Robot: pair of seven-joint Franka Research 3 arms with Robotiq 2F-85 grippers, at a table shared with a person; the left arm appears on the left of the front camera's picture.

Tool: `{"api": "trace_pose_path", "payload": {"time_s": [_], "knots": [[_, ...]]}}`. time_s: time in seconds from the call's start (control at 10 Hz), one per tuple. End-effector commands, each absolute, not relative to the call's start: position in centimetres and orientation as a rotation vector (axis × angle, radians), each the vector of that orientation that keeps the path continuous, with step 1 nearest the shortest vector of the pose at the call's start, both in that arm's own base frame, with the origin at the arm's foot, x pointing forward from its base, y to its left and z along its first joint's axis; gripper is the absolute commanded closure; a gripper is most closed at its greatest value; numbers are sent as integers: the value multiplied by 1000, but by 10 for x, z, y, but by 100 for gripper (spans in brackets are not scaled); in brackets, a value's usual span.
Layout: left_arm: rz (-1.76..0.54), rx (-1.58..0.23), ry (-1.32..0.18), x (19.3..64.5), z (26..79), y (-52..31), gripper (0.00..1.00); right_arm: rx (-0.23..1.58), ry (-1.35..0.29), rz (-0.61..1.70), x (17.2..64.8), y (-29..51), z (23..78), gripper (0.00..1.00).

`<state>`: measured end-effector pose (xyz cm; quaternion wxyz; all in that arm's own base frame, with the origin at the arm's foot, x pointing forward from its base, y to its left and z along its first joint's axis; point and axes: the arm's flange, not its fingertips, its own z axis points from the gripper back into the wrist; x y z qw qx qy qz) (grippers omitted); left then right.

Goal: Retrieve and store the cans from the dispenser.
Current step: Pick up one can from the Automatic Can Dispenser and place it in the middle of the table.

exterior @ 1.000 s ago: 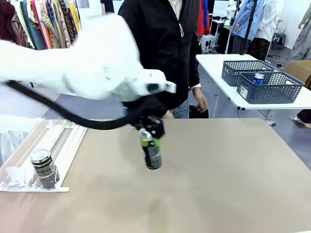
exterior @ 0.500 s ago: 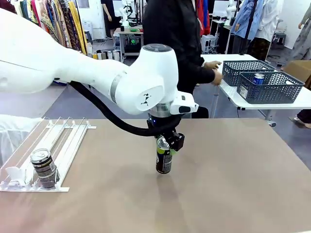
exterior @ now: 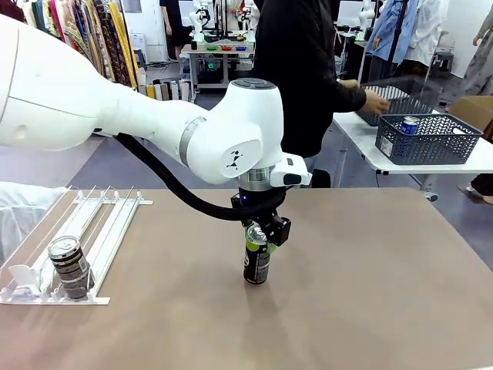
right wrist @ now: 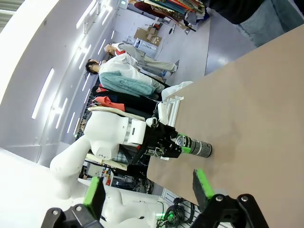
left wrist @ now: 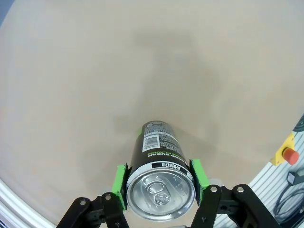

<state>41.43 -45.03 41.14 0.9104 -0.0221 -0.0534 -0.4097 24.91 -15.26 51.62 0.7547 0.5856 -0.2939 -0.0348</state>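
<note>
My left gripper (exterior: pixel 262 231) is shut on a dark can (exterior: pixel 256 264) with a green-yellow band, gripping it near the silver top. The can stands upright at the middle of the table, its base at or just above the surface. In the left wrist view the green pads (left wrist: pixel 120 186) press both sides of the can (left wrist: pixel 161 156). At the table's left edge lies the dispenser (exterior: pixel 100 216), with another can (exterior: pixel 68 267) against its front stop. My right gripper (right wrist: pixel 148 190) is open and holds nothing, and its view shows the held can (right wrist: pixel 194 147) from afar.
A person stands at the far side, one hand (exterior: pixel 377 101) reaching to the mesh baskets on a white side table (exterior: pixel 477 162) at back right. The nearer basket (exterior: pixel 428 139) holds a blue can (exterior: pixel 410 124). The brown table (exterior: pixel 370 293) has free room right of the held can.
My left arm carried the can to the right and brought it from tilted to upright, lower over the table. The person moved right and reached to the baskets.
</note>
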Motion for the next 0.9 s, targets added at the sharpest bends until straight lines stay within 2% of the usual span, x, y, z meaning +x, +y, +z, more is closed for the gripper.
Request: {"api": "trace_pose_path", "payload": {"time_s": [0.0, 0.1, 0.3, 0.5, 0.8], "knots": [[-853, -70, -96, 415, 421, -448, 13, 1294, -675, -60, 252, -152, 519, 0], [-853, -71, -109, 413, 423, -445, 0, 1294, -675, -60, 252, -152, 519, 0], [-834, -101, -134, 416, 434, -437, 0, 1294, -675, -60, 252, -152, 519, 0], [-803, -150, -189, 411, 471, -409, 0, 1294, -675, -60, 252, -152, 519, 0], [-688, -275, -197, 395, 554, -285, 0, 1294, -675, -60, 252, -152, 519, 0]]}}
